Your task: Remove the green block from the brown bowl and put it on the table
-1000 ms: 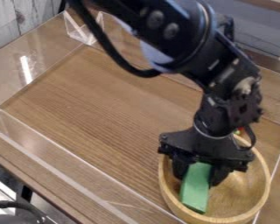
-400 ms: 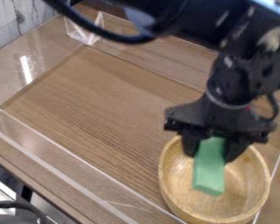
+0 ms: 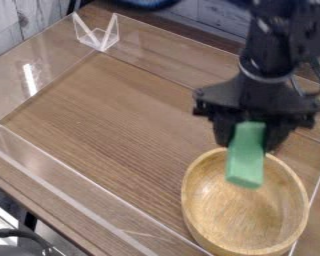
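Claw (image 3: 254, 126): clamped on the block (image 3: 247, 158), hanging upright
Done: block lifted above the bowl (image 3: 203, 226)
Left: set it on the desk (image 3: 116, 115)

Low clear acrylic walls (image 3: 43, 65) are bordering the work area, catching pale glare along their left edges. Beyond the far left corner, grey plank-like panelling (image 3: 23, 22) is showing. At the near left, a dark floor (image 3: 3, 240) is showing, blurred.
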Controlling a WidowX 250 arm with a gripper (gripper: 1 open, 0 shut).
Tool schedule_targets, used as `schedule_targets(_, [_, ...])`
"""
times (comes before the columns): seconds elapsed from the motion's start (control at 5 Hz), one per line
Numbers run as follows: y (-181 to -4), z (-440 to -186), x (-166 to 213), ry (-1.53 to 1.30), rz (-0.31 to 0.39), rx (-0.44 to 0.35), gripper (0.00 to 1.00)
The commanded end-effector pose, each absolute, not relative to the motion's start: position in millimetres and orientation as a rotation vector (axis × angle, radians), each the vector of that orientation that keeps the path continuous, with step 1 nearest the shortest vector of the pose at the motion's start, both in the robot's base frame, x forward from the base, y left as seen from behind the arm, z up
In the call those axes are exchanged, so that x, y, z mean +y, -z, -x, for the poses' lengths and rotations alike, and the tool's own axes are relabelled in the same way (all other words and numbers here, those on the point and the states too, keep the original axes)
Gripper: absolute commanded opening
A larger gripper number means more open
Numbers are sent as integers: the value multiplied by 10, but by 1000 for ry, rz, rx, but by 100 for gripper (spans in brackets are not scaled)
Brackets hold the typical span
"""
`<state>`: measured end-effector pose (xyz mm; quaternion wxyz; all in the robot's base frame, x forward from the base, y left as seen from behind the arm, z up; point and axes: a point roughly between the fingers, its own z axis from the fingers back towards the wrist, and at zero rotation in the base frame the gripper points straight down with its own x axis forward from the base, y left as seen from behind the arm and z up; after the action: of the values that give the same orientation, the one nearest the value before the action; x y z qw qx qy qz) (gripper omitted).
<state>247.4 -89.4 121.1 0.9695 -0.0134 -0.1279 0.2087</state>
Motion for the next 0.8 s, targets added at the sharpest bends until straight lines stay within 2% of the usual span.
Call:
schedule_targets(0.0, [-1498, -2703, -678, -345, 97, -337, 0])
schedule_targets(0.2, [-1487, -2832, -437, -258, 121, -332, 0])
schedule_targets(0.6, [-1341, -2742, -381, -207, 124, -318, 0])
